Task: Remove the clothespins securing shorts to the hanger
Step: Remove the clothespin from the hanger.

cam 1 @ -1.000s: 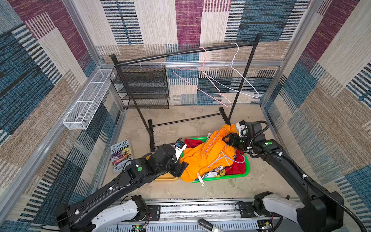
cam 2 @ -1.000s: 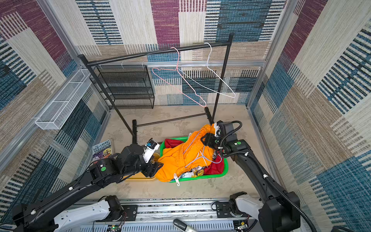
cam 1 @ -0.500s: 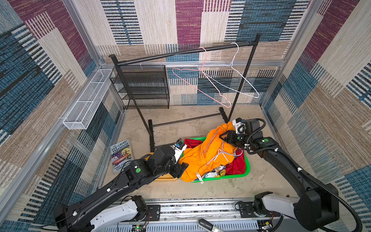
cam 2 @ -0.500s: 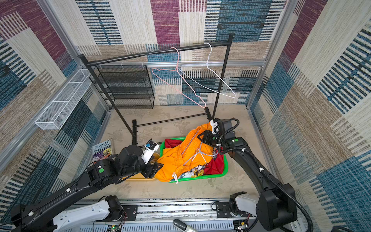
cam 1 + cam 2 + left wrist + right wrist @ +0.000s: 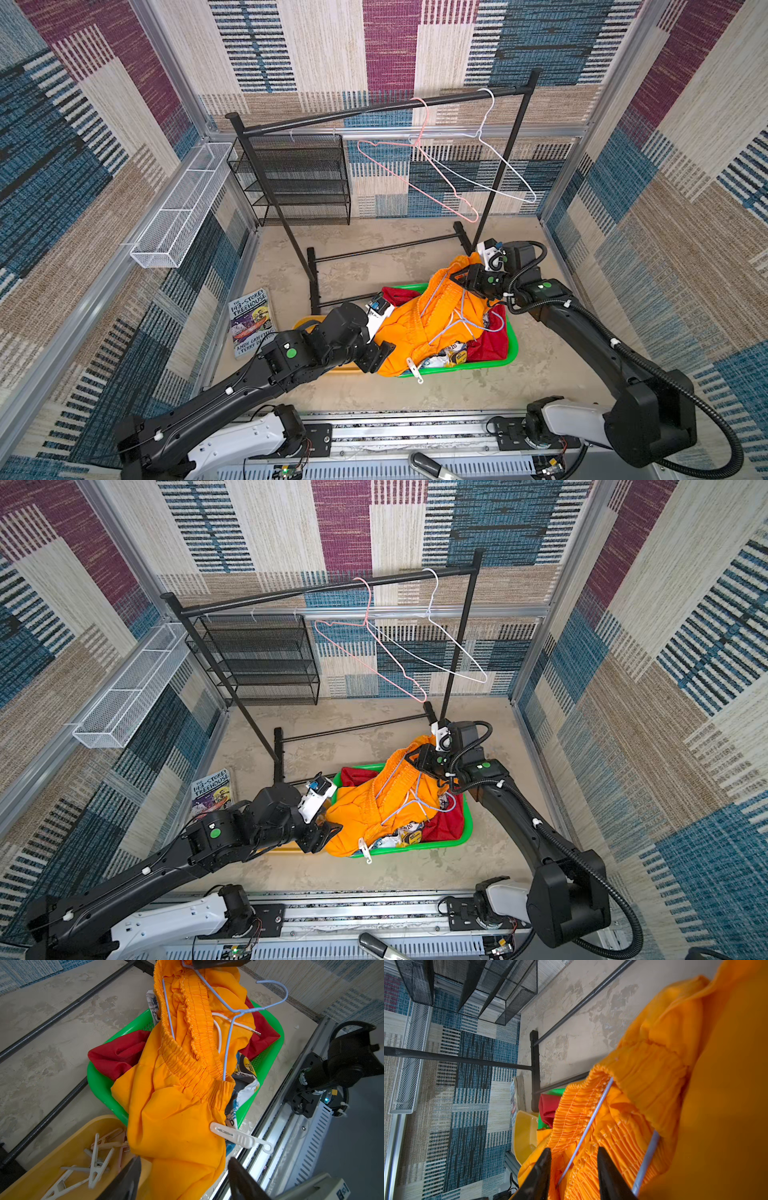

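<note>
A black garment rack (image 5: 374,110) stands behind the green basket (image 5: 99,1084). A book (image 5: 251,320) lies on the floor to my left, and a yellow tray (image 5: 68,1147) holding loose clothespins (image 5: 95,1157) sits against the basket. The orange shorts (image 5: 176,1105) drape over the red shorts (image 5: 116,1055) and the printed shorts (image 5: 245,1088), hiding most of both. My right gripper (image 5: 574,1149) is part open over the orange waistband with the pale blue hanger (image 5: 228,1043) wire, raised above the basket. My left gripper (image 5: 184,1160) hovers spread over the shorts' leg. One white clothespin (image 5: 236,1136) is clipped there, just beside its fingertips at the basket's near edge.

Green basket (image 5: 478,368), yellow tray (image 5: 68,1138), book (image 5: 251,322), rack (image 5: 374,109)
</note>
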Robot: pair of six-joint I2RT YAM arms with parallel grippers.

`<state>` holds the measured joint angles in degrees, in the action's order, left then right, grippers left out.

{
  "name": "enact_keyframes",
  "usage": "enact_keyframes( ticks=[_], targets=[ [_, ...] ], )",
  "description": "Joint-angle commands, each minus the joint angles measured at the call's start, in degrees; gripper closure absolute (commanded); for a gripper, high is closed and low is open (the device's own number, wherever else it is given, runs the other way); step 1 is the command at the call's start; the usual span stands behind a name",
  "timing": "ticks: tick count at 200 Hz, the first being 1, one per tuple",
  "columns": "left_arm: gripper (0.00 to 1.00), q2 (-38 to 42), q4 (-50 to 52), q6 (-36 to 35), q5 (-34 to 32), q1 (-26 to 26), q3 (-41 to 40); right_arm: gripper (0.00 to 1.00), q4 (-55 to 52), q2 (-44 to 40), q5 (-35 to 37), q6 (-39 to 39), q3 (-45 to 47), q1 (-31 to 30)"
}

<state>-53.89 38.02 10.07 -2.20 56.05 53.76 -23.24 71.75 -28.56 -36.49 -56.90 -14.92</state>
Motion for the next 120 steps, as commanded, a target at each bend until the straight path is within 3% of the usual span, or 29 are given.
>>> enact_keyframes(
  ticks=[1,40,120],
  targets=[
    [0.30,-0.2,-2.0,-1.1,-1.3,1.0,0.0,0.56,-3.0,-2.1,6.7,2.6,-2.6,-0.1],
    [0.31,-1.1,-2.6,-1.1,-4.5,2.8,0.5,0.48,-12.7,-7.8,16.0,5.5,-4.2,-0.1],
    [0.31,-2.4,-3.6,-0.6,-5.5,3.8,0.5,0.42,-28.1,-21.8,21.7,2.7,1.0,0.1]
  ],
)
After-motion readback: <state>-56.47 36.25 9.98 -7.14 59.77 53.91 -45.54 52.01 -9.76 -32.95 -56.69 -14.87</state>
